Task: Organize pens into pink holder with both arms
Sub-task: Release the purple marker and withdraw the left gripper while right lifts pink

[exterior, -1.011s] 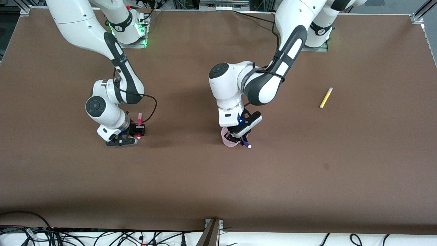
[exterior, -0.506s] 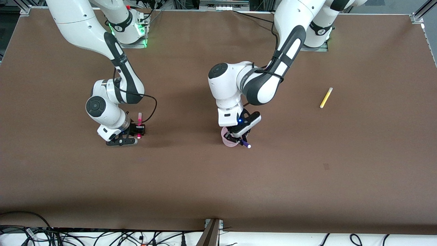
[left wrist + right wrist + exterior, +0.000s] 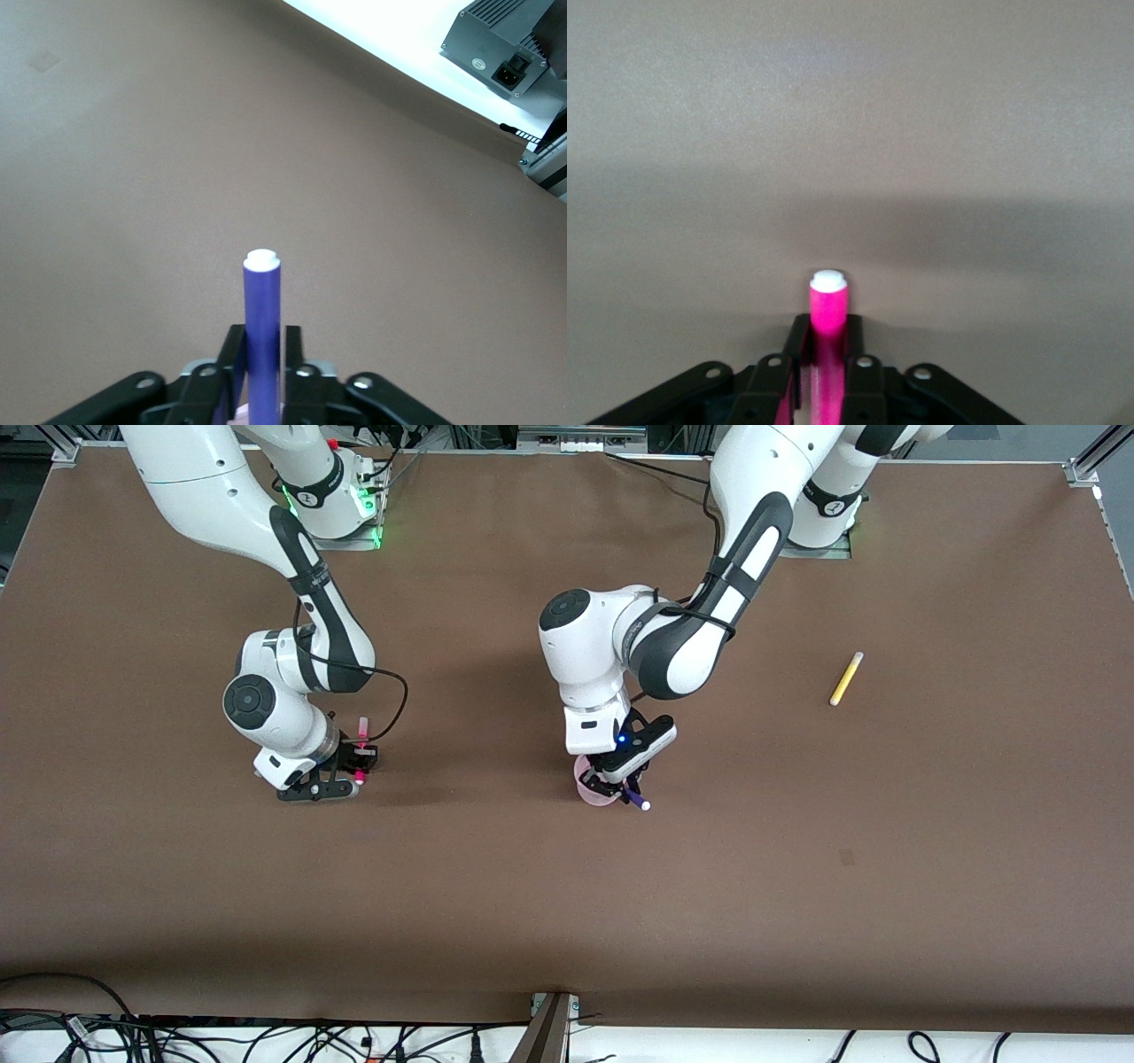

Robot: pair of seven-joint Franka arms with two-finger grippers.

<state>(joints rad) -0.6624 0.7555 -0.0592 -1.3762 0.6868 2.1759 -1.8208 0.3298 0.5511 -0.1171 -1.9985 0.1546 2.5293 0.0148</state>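
My left gripper (image 3: 622, 783) is shut on the dark purple pen (image 3: 640, 801) and holds it tilted over the pink holder (image 3: 586, 790), which stands mid-table and is mostly hidden under the gripper. In the left wrist view the purple pen (image 3: 263, 328) stands between the shut fingers of the left gripper (image 3: 263, 354). My right gripper (image 3: 361, 763) is shut on the magenta-pink pen (image 3: 362, 732), low over the table toward the right arm's end. In the right wrist view the magenta-pink pen (image 3: 828, 312) sits in the right gripper (image 3: 827, 350). The yellow pen (image 3: 845, 678) lies toward the left arm's end. The light green pen is out of view.
The brown table (image 3: 797, 886) carries nothing else near the arms. Cables (image 3: 266, 1041) and a bracket (image 3: 551, 1027) lie along the edge nearest the front camera.
Both grippers have shifted only a hair and the left still holds its pen, but the right has only now closed on its pen.
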